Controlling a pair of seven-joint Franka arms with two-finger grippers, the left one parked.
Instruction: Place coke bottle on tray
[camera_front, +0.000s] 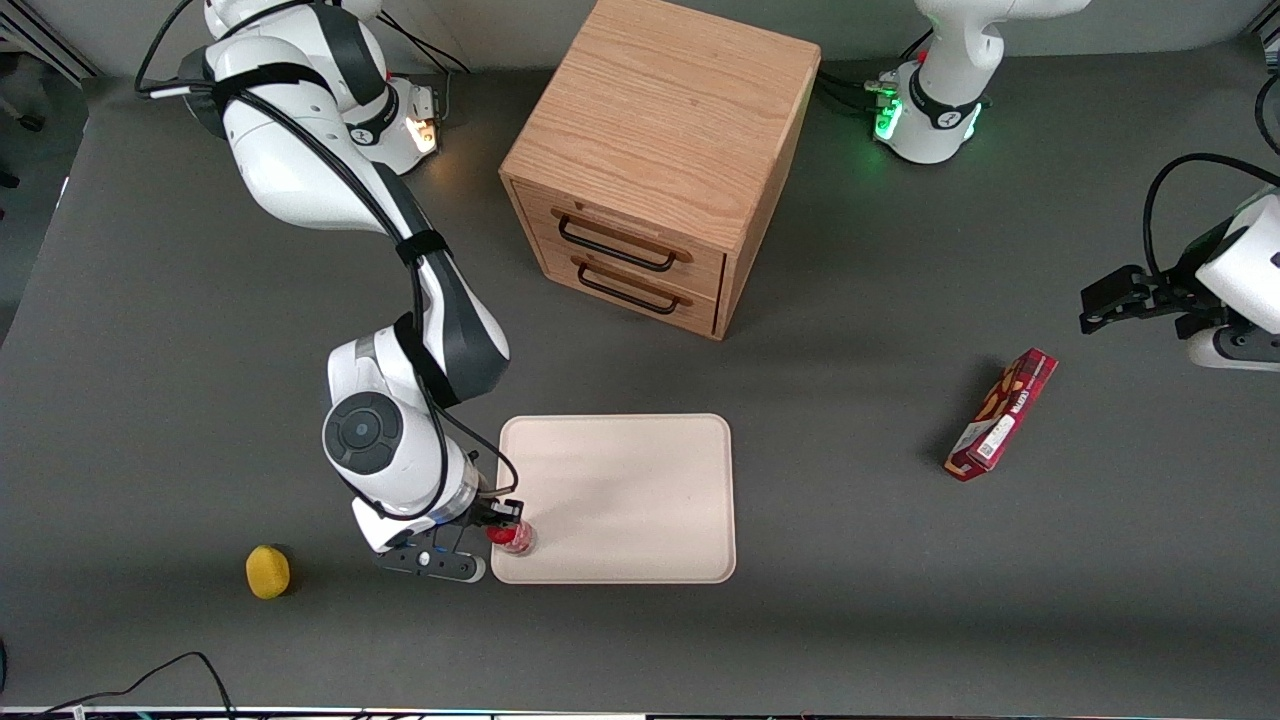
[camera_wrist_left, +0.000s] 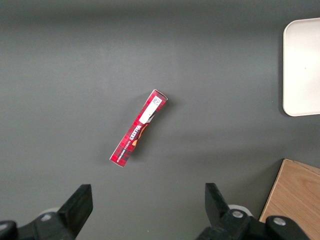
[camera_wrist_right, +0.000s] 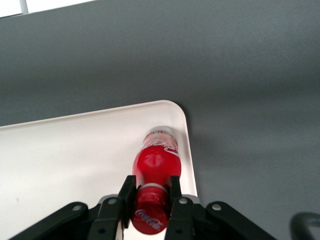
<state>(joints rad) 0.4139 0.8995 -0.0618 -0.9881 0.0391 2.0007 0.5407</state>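
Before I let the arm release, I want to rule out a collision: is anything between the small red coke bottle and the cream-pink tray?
Nothing visible. The gripper is shut on the small red coke bottle, which is upright at a near corner of the flat cream-pink tray, over bare tray surface.

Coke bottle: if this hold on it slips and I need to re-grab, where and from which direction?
Take the coke bottle at its neck, just under the cap, coming down from above, as the gripper has it now. It stands upright on the tray, at the corner nearest the working arm; the neck is its narrowest part, and a top approach clears the low rim.
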